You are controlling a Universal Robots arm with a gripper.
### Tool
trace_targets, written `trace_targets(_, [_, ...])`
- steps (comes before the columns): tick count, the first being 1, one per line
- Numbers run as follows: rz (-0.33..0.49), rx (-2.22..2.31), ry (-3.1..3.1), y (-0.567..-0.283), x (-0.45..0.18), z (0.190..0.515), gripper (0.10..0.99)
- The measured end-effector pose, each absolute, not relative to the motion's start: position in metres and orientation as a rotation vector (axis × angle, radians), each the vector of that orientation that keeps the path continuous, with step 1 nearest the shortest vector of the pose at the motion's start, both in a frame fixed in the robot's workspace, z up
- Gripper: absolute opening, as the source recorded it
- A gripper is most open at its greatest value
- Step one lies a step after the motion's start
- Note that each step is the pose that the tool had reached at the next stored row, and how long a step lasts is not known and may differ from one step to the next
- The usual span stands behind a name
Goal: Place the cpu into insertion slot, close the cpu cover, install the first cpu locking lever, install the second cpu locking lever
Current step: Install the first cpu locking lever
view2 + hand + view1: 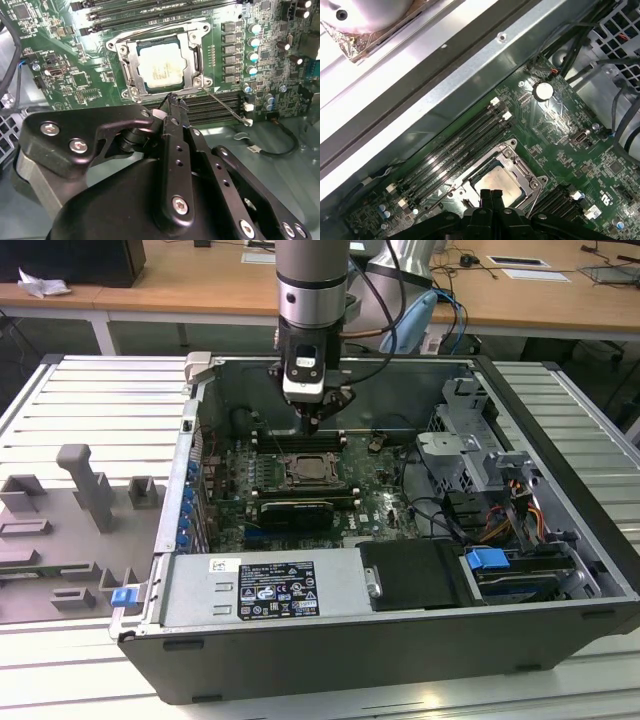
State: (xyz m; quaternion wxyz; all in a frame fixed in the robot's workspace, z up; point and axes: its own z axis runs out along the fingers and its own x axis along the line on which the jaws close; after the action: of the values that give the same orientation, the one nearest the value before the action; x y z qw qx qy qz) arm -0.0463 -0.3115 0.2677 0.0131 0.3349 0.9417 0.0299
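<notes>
— Since the cpu (303, 472) lies flat in the middle of the green motherboard (385, 490), how far along do you judge the work, going by the exterior view?

— Past seating, I'd say. The gripper (313, 423) hangs just above the chip, inside the open dark grey metal computer case (400, 660) on the slatted table (100, 400). Its fingers are drawn to a narrow point with nothing between them.

— And the second wrist view?

— The dull beige-silver square rests in the black insertion slot (196, 60). The cpu cover (131, 65), a thin stamped frame of bright metal, lies down around it. So the levers look like the step in hand. One locking lever (225, 106), a slim springy wire, sticks out slantwise from the frame's corner, apparently unlatched. The black fingertips (174, 100) sit pressed together near that corner.

— What would that call for?

— A fine, firm push on a rod thin enough to slip away. Aim matters more than force.

— First wrist view?

— Closed fingertips (485, 197) over the chip's edge, with long glossy memory slots (455, 150) beside the socket.
</notes>
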Motion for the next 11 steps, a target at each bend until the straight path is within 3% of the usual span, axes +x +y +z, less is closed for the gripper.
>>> trace_targets(11, [0.095, 0.927, 2.975, -0.3115, -0.0463, 0.2676, 0.106])
